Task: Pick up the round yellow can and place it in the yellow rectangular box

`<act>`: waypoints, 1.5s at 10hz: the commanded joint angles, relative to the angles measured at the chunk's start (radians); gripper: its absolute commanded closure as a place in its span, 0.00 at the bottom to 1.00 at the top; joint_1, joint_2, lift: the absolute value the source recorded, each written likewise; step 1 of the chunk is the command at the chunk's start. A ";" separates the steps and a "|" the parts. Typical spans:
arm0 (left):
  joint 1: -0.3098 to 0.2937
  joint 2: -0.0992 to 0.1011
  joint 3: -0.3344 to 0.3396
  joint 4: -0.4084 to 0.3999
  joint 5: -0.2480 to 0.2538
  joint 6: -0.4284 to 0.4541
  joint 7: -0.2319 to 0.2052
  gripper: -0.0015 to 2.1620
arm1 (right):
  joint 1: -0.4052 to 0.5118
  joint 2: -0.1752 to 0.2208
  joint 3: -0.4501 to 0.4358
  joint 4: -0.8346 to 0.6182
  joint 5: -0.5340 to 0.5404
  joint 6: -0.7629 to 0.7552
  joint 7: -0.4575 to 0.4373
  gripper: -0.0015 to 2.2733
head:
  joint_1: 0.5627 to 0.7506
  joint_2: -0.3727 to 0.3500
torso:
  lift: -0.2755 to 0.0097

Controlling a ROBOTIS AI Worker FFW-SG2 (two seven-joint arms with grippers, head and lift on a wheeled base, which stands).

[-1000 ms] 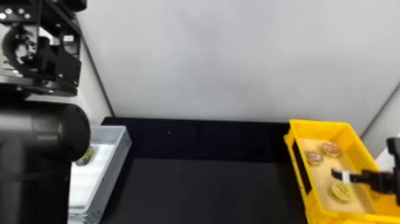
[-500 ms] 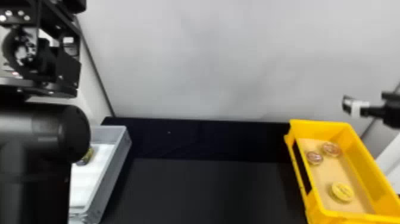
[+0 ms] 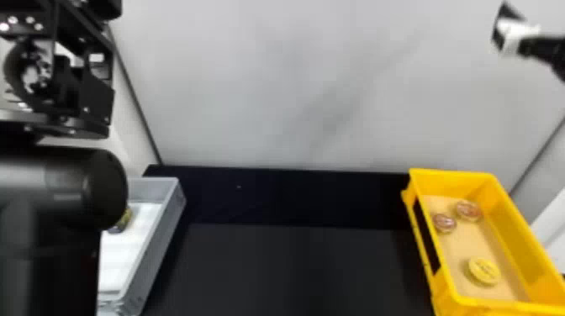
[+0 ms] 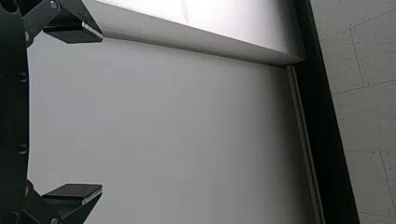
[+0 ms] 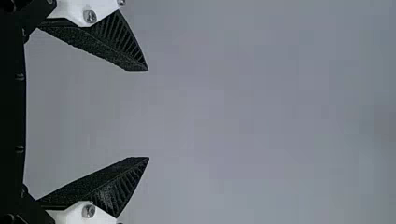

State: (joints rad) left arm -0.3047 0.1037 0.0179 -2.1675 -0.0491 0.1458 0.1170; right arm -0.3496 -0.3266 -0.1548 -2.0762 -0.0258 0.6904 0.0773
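The round yellow can (image 3: 484,271) lies flat inside the yellow rectangular plastic box (image 3: 521,248), its required destination. The black right hand (image 5: 148,114), fingers wide apart and empty, is well clear of the box, presumably to avoid its walls. The black left hand (image 4: 102,113) is likewise spread, empty.

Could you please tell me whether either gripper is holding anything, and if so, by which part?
Nothing is held: the left gripper and the right gripper both stand open with nothing between their fingers.
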 commanded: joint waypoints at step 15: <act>0.007 -0.005 0.011 0.000 -0.006 0.000 0.001 0.07 | -0.111 -0.054 0.098 -0.153 0.187 -0.353 -0.189 0.04 | 0.53 0.59 | 0.95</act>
State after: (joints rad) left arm -0.2975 0.0982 0.0291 -2.1676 -0.0549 0.1455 0.1181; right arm -0.4552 -0.3804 -0.0582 -2.2237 0.1719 0.3162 -0.1067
